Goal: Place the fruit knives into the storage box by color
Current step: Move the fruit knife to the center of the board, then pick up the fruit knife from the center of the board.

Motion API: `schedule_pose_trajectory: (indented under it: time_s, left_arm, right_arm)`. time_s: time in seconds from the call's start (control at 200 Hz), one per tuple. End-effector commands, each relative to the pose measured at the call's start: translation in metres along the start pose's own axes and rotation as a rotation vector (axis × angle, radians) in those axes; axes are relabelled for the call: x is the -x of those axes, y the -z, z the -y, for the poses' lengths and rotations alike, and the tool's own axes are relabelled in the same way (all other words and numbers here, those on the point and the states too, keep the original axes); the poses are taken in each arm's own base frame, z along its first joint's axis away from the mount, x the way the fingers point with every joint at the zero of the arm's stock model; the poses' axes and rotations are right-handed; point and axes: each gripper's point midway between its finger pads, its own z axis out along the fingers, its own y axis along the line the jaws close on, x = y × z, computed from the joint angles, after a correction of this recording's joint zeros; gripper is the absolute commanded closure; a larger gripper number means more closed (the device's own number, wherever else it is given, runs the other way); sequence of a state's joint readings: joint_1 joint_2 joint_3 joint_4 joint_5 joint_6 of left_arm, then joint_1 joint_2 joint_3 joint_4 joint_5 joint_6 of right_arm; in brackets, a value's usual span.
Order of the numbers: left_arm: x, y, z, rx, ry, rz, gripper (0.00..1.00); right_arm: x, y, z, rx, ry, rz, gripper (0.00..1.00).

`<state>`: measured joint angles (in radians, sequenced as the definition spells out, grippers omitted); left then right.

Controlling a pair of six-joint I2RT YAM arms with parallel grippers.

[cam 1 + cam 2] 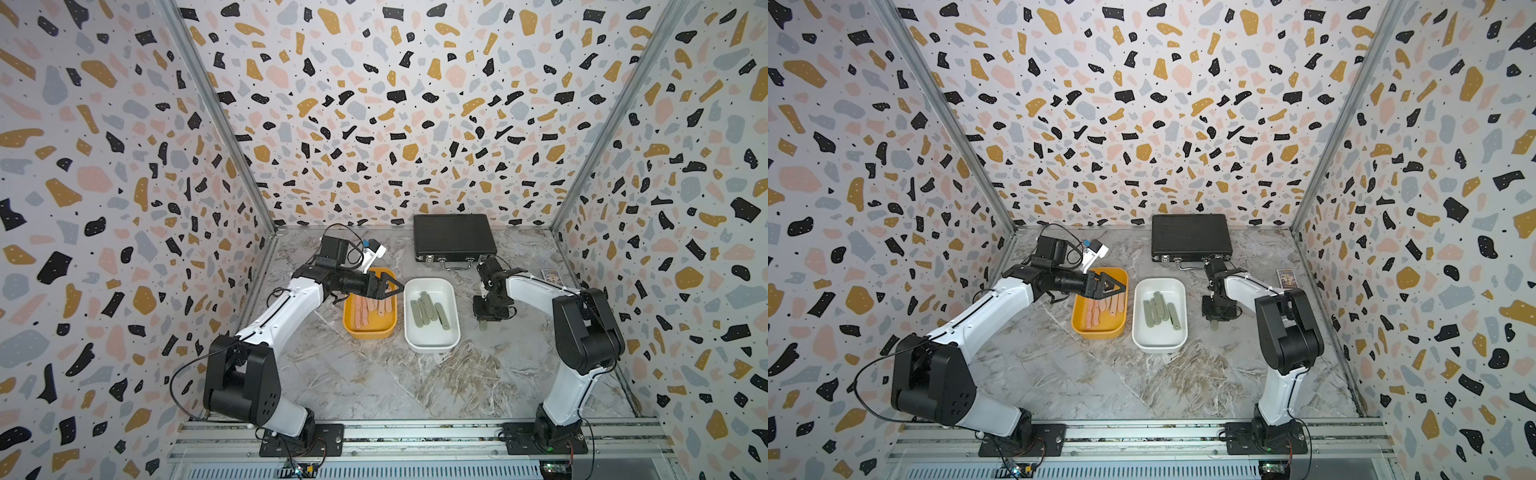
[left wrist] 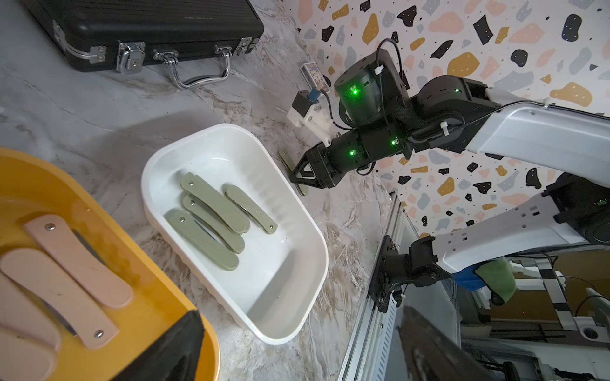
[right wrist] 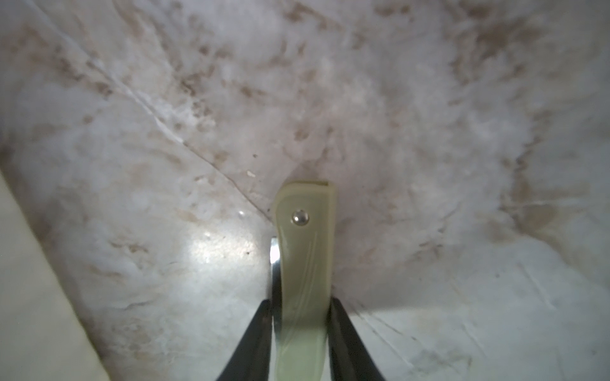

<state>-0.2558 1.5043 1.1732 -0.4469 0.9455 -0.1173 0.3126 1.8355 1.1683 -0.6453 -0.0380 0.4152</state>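
Right fingers (image 3: pixel 346 339) snug around green knife (image 3: pixel 303 264)

Yellow tub (image 1: pixel 370 333) holds pink knives (image 1: pixel 362 312), white tub (image 1: pixel 432 347) green knives (image 1: pixel 424 311); stray green knife (image 3: pixel 305 264) outside.

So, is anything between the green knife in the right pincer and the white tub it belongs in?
Nothing visible does. The right pincer holds the green knife over tabletop beside the white tub, with only marble between them. The left pincer is over the yellow tub, on the white tub's other side.

Terrazzo-patterned walls (image 1: pixel 374 104) around a grey marbled tabletop (image 1: pixel 374 374)
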Motion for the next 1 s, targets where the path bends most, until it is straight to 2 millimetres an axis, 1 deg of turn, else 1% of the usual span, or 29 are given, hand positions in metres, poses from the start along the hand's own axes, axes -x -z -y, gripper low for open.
schedule_pose_trajectory:
  time_s: [0.0, 0.145, 0.355, 0.431, 0.546, 0.856, 0.991]
  left_arm:
    - [0.002, 0.001, -0.002, -0.012, -0.004, 0.013, 0.07]
    - [0.002, 0.001, -0.004, -0.006, -0.006, 0.014, 0.07]
    - [0.002, 0.002, -0.006, 0.0, -0.005, 0.015, 0.07]
    - [0.002, 0.002, -0.006, -0.001, -0.007, 0.015, 0.07]
    - [0.001, 0.001, -0.007, 0.001, -0.005, 0.013, 0.07]
    - [0.002, 0.002, -0.008, 0.006, -0.006, 0.017, 0.07]
    - [0.002, 0.002, -0.008, 0.005, -0.006, 0.015, 0.07]
  right_arm:
    - [-0.018, -0.006, 0.005, -0.034, -0.003, -0.08, 0.62]
    - [-0.022, -0.002, 0.006, -0.049, 0.011, -0.088, 0.58]
    - [-0.032, 0.002, 0.011, -0.09, 0.031, -0.105, 0.58]
    - [-0.037, 0.0, 0.013, -0.1, 0.035, -0.118, 0.58]
    - [-0.043, -0.004, 0.011, -0.1, 0.043, -0.132, 0.58]
    - [-0.051, -0.011, 0.005, -0.09, 0.052, -0.15, 0.64]
    - [-0.053, -0.013, 0.006, -0.092, 0.05, -0.156, 0.68]
